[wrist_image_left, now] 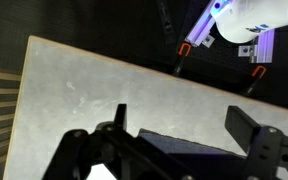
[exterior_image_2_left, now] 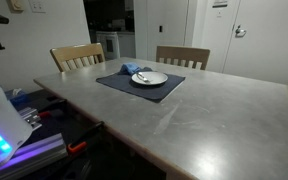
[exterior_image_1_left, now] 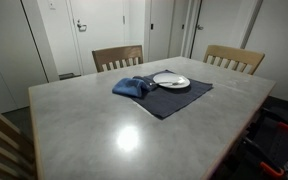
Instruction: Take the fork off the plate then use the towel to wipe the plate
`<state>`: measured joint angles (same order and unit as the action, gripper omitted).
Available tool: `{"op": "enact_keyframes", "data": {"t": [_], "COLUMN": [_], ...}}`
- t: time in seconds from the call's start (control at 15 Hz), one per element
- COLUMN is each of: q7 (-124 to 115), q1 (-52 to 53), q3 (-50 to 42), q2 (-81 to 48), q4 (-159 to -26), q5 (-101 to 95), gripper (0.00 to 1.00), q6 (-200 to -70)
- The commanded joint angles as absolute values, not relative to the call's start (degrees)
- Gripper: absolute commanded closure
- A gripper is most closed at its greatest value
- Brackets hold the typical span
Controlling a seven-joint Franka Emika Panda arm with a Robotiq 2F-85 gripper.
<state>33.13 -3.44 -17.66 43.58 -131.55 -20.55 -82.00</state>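
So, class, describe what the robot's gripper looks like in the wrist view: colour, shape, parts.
The gripper is matte black: two blocky fingers on chunky jointed linkages. No markings or cables can be made out on it. Part of the arm clearly shows in one of the exterior views.

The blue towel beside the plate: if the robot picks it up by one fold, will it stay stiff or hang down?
The towel lies lumpy with folds, so it is probably soft and would hang limp from one pinch. It looks small beside the plate, so likely light. Pushed, its loose folds may bunch up rather than slide.
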Motion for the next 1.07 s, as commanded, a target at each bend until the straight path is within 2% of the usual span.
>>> {"op": "enact_keyframes", "data": {"t": [0.0,0.6,1.0], "q7": [36.04,52.09,58.77], "q1": [-1.54,1.53,1.07], "q3": [-19.67,-25.60,-24.97], "q2": [42.53,38.25,34.76], "q4": [-131.89,-134.51,-137.14], "q5": [-20.92,-17.91,-10.10], "gripper": [0.00,0.00,0.00], "q6": [-84.22,-98.75,-105.47]}}
